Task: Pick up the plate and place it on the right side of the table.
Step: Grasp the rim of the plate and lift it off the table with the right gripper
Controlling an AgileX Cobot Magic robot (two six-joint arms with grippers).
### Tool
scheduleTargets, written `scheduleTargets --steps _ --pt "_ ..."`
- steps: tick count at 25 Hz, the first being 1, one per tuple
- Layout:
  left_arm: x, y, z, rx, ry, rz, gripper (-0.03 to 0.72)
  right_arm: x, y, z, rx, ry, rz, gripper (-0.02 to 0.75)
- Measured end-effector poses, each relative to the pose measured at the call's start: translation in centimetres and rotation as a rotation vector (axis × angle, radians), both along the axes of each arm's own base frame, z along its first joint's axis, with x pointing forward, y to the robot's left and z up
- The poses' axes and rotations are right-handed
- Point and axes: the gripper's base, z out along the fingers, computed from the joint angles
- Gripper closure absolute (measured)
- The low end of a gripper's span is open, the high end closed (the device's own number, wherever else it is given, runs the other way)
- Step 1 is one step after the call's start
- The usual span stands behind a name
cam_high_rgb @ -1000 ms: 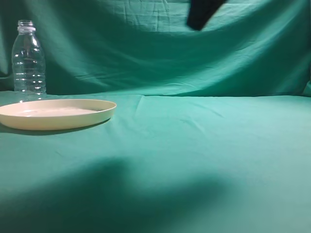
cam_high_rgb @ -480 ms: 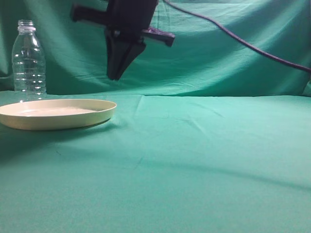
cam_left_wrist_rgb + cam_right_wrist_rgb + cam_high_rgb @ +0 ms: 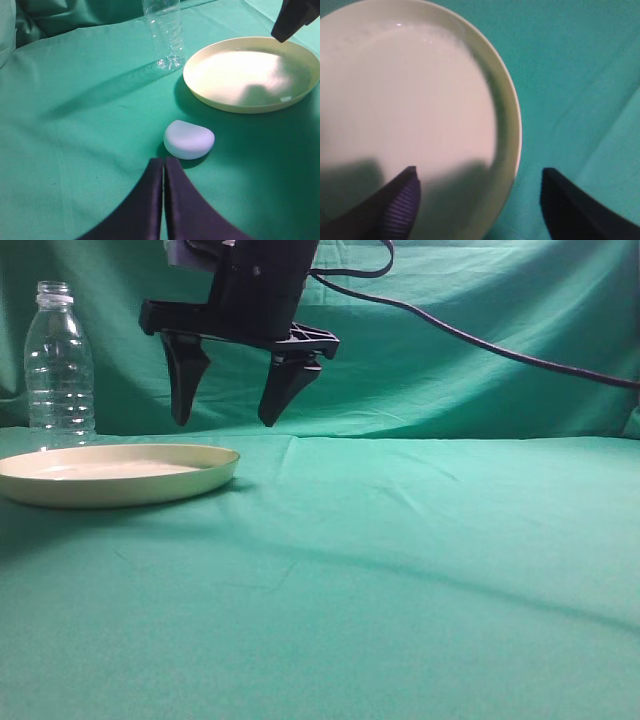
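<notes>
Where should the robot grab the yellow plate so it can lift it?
Best by the raised rim on the plate's right edge, coming down from above. The plate is wide, shallow and lies flat on the table, so only the thin rim fits between the jaws. The open right gripper hangs over that edge, one finger inside the rim, one outside.

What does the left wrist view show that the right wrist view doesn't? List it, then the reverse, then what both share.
Left wrist only: the bottle standing beside the plate, a pale rounded lump on the cloth nearer the camera, and the left gripper with jaws together.

Right wrist only: the right gripper, jaws wide apart, straddling the plate's rim from above.

Both: the plate and the table.
</notes>
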Motion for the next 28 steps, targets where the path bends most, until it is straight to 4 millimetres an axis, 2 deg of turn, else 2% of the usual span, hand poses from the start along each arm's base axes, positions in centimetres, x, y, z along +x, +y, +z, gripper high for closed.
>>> scheduleTargets --steps 2,6,7,8,9,14,19,21,23,25,26,28 --pt "0.0 0.0 0.0 0.000 0.000 0.000 0.688 0.2 0.0 0.1 -0.009 -0.032 0.005 0.188" --pt "0.0 0.0 0.0 0.000 0.000 0.000 0.688 0.6 0.0 0.0 -0.019 -0.081 0.011 0.192" --pt "0.0 0.0 0.0 0.000 0.000 0.000 0.688 0.7 0.1 -0.3 -0.021 -0.082 0.011 0.192" --pt "0.0 0.0 0.0 0.000 0.000 0.000 0.688 0.8 0.1 -0.7 -0.028 -0.076 0.012 0.235" --pt "0.0 0.0 0.0 0.000 0.000 0.000 0.688 0.8 0.1 -1.2 -0.034 -0.068 0.012 0.240" --pt "0.0 0.0 0.0 0.000 0.000 0.000 0.688 1.0 0.3 -3.4 -0.059 -0.037 0.014 0.237" --pt "0.0 0.0 0.0 0.000 0.000 0.000 0.688 1.1 0.4 -4.1 -0.062 -0.033 0.013 0.237" --pt "0.0 0.0 0.0 0.000 0.000 0.000 0.688 1.2 0.4 -4.2 -0.058 -0.036 0.012 0.314" --pt "0.0 0.0 0.0 0.000 0.000 0.000 0.688 1.1 0.4 -4.2 -0.054 -0.033 0.009 0.423" --pt "0.0 0.0 0.0 0.000 0.000 0.000 0.688 1.2 0.4 -4.2 -0.054 -0.033 0.007 0.589" --pt "0.0 0.0 0.0 0.000 0.000 0.000 0.688 1.2 0.4 -4.1 -0.053 -0.034 0.006 0.647" --pt "0.0 0.0 0.0 0.000 0.000 0.000 0.688 1.2 0.5 -4.1 -0.048 -0.030 -0.003 0.668"
